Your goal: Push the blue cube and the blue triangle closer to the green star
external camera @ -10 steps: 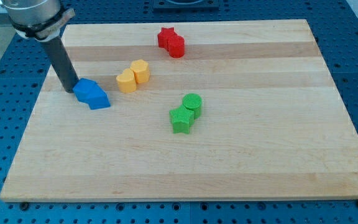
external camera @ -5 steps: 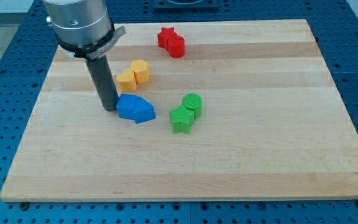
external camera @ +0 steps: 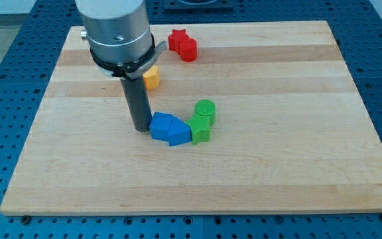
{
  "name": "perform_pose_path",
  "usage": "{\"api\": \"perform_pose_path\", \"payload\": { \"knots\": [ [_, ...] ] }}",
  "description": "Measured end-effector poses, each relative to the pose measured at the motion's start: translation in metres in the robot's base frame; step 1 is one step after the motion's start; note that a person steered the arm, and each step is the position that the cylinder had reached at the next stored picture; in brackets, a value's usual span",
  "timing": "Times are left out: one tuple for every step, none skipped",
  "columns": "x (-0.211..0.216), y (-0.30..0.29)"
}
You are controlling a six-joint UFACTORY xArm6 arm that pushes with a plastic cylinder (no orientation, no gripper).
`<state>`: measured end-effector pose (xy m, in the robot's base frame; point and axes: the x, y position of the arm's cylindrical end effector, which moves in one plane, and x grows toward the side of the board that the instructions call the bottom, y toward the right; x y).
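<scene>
My tip (external camera: 141, 127) rests on the board just left of the blue cube (external camera: 160, 125), touching its left side. The blue triangle (external camera: 178, 133) sits against the cube's right side and touches the green star (external camera: 199, 130). A green cylinder (external camera: 205, 110) stands just above the star, touching it. The three blocks form a row near the board's middle.
A yellow block (external camera: 151, 77) shows partly behind the rod at upper left of the row; a second yellow block is hidden by the rod. A red star (external camera: 176, 40) and a red cylinder (external camera: 188, 48) sit near the wooden board's (external camera: 297, 133) top edge.
My tip has swept to the right and slightly down, pushing the blue cube and blue triangle along. The triangle now touches the green star, which has shifted slightly.
</scene>
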<state>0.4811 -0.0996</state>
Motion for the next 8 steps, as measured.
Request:
{"api": "perform_pose_path", "payload": {
  "knots": [
    [0.004, 0.000],
    [0.016, -0.010],
    [0.046, -0.011],
    [0.063, 0.021],
    [0.058, 0.055],
    [0.041, 0.059],
    [0.039, 0.060],
    [0.037, 0.074]
  ]
}}
